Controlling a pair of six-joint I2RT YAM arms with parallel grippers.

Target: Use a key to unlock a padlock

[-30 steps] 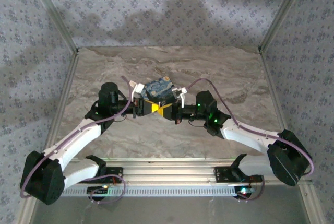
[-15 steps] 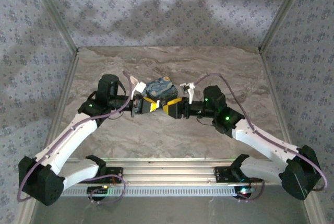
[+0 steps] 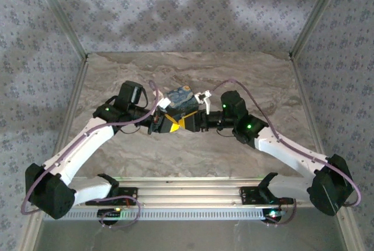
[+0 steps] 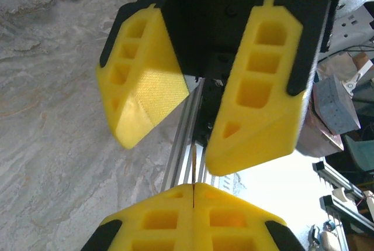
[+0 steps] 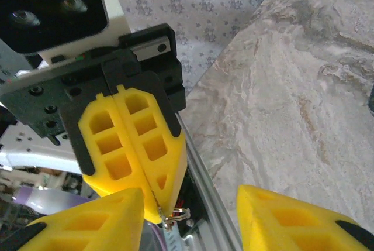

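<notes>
Thin metal key (image 4: pixel 193 172) pinched in the left gripper (image 4: pixel 193 189), mid-table
Its edge juts from shut yellow foam fingers (image 5: pixel 131 140), a small metal ring (image 5: pixel 173 216) hanging below; the right gripper (image 5: pixel 190 198) faces it from the right, jaws spread, over the marble table (image 3: pixel 193 157)

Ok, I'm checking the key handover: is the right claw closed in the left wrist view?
No, the right claw has its two yellow fingers spread apart with open space between them.

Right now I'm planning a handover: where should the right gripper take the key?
The thin end of the key protruding from the shut left gripper, approached head-on: the open right gripper faces it, one finger to each flat side.
</notes>
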